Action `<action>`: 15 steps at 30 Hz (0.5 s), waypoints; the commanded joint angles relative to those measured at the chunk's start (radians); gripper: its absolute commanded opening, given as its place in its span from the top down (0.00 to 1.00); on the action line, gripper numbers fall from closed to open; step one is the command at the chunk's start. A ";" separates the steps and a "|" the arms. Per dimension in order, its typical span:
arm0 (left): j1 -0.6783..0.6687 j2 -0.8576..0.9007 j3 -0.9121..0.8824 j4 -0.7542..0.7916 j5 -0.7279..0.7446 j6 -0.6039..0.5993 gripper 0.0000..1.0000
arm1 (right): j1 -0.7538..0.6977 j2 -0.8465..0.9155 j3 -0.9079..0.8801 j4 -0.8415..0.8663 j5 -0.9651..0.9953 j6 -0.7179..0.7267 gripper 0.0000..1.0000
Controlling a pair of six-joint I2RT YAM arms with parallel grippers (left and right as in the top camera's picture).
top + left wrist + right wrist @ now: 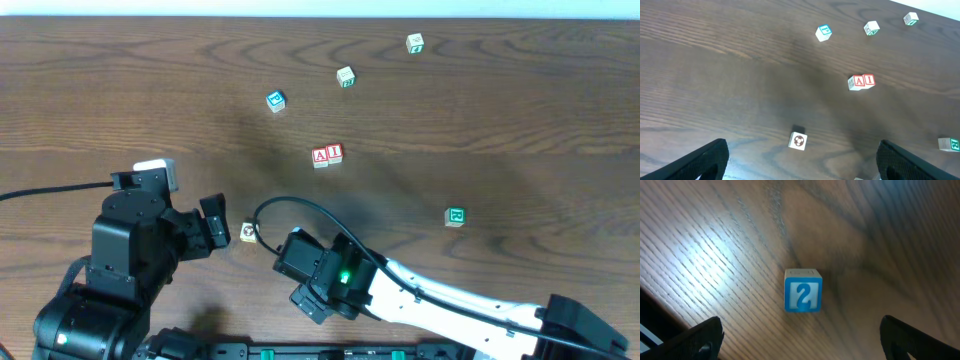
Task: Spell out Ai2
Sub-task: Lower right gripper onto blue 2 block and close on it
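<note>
A red A block [320, 157] and a red I block [335, 153] stand side by side at mid table; they also show in the left wrist view, A [857, 82] and I [869, 80]. A blue 2 block [803, 296] lies on the table just ahead of my open, empty right gripper [805, 347]. In the overhead view the right gripper [300, 278] sits near the front edge and hides the 2 block. My left gripper [212, 231] is open and empty at the front left, as the left wrist view [805, 167] shows.
A soccer-ball block [248, 232] lies between the two grippers, also in the left wrist view [798, 141]. A blue-lettered block [276, 100], two green-lettered blocks [346, 76] [415, 43] and a teal block [455, 216] lie scattered further back and right.
</note>
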 commanded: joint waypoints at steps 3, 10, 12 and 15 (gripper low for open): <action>0.003 0.000 0.008 -0.005 -0.014 -0.004 0.05 | -0.063 0.023 -0.001 0.006 -0.011 -0.134 0.01; 0.003 0.000 0.008 -0.004 -0.036 -0.004 0.04 | -0.101 0.084 -0.002 0.060 -0.083 -0.185 0.01; 0.003 0.000 0.008 -0.001 -0.036 -0.004 0.05 | -0.101 0.106 -0.001 0.076 -0.109 -0.185 0.01; 0.003 0.000 0.008 0.002 -0.036 -0.004 0.05 | -0.100 0.145 -0.001 0.078 -0.125 -0.185 0.01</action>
